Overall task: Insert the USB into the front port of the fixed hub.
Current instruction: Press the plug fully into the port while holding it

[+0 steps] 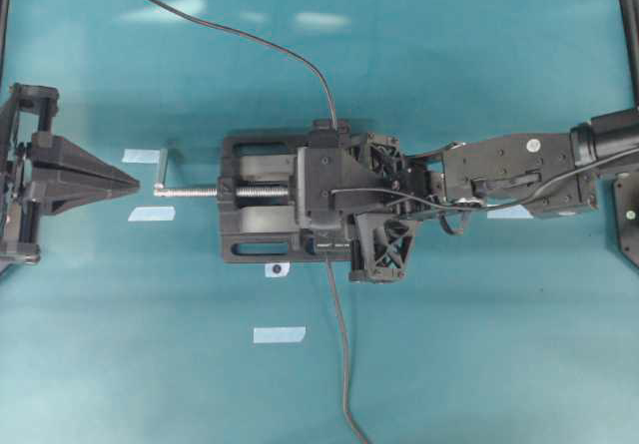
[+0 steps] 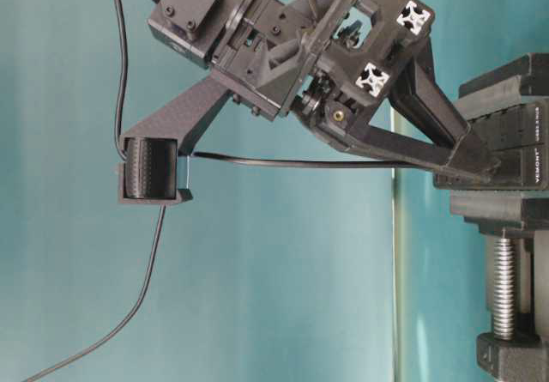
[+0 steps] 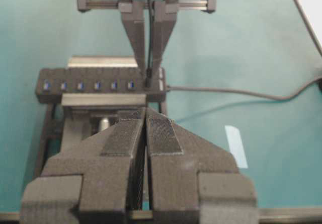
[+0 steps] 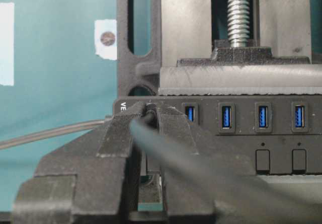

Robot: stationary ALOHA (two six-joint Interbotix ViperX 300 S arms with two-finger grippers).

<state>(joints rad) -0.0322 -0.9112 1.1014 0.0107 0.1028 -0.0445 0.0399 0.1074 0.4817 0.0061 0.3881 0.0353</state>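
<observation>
Our right gripper (image 4: 147, 114) is pinched on the USB (image 4: 149, 108), the plug right at its fingertips, pressed at the end port of the fixed hub (image 4: 282, 156) clamped in the vise (image 4: 138, 43). We judge the plug light and stiff, its cable limp: grip the body. Our left gripper (image 3: 145, 126) is pressed together, empty

Matt black plastic on the hub (image 4: 241, 133), with glossy blue port inserts. Ribbed, rubbery pads on the right gripper (image 4: 146, 133) fingers, printed layer lines along the left gripper (image 3: 143, 138). Bright threaded metal for the vise screw (image 4: 239, 12), brushed grey jaw plates on the vise (image 1: 262, 200). Smooth dull teal table (image 1: 449, 75); papery pale tape (image 1: 279, 334).
</observation>
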